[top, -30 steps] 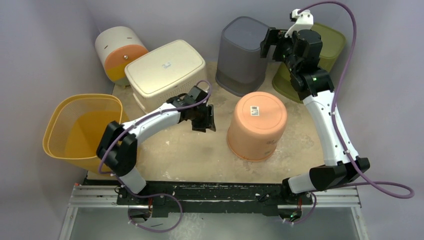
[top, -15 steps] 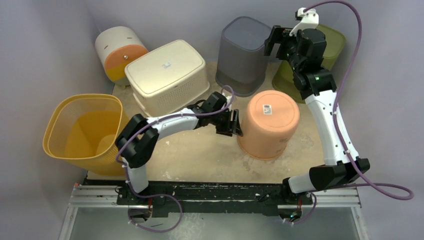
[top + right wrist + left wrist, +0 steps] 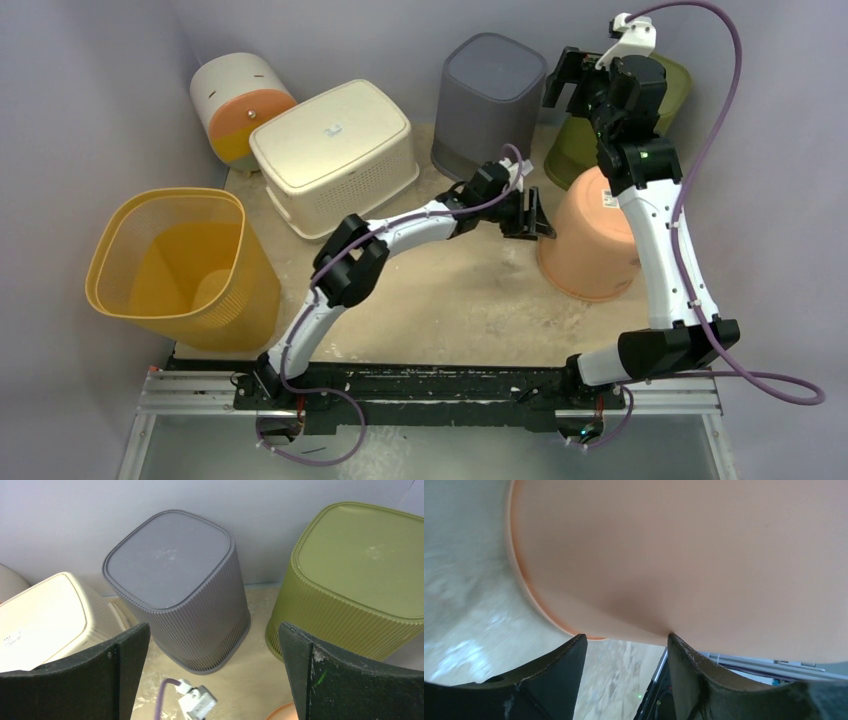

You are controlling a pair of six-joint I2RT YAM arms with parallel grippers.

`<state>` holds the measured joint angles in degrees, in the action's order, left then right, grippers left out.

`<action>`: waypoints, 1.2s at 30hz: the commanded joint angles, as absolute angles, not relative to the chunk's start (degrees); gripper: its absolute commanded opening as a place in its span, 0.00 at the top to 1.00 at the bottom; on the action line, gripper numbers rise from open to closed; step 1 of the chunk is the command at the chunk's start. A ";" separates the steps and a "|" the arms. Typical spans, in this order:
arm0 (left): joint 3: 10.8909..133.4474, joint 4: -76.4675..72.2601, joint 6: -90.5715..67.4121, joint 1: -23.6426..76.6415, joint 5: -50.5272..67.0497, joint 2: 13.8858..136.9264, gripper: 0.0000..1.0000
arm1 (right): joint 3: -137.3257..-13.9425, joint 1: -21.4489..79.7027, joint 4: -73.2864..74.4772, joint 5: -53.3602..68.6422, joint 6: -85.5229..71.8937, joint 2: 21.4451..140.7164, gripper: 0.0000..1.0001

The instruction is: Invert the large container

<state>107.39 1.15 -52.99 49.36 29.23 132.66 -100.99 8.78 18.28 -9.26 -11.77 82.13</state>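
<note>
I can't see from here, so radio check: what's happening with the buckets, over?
Left gripper open, fingertips against the peach bucket, which sits bottom-up. Right gripper open, raised by the grey bin. Yellow basket mouth-up, untouched.

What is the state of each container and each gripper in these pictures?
peach bucket: base up, mouth down
gray bin: upside down
green bin: upside down
cream basket: upside down
yellow mesh basket: upright
white-orange drum: on its side
left gripper: open, at peach bucket's wall
right gripper: open, holding nothing
</note>
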 commanded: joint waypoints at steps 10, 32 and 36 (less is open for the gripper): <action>118.22 20.11 -42.32 51.81 22.85 134.25 0.49 | -100.59 7.82 15.44 -8.44 -11.76 81.46 0.00; 119.53 78.91 -30.92 44.23 -50.08 84.09 0.25 | -87.01 8.07 13.41 2.52 -13.76 77.17 0.00; 116.84 84.47 -35.88 41.75 -54.33 79.37 0.25 | -86.93 8.33 13.29 2.93 -13.47 77.01 0.00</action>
<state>119.55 74.30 -29.47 43.20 -44.14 81.36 -86.70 8.19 16.14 1.08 -13.39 79.55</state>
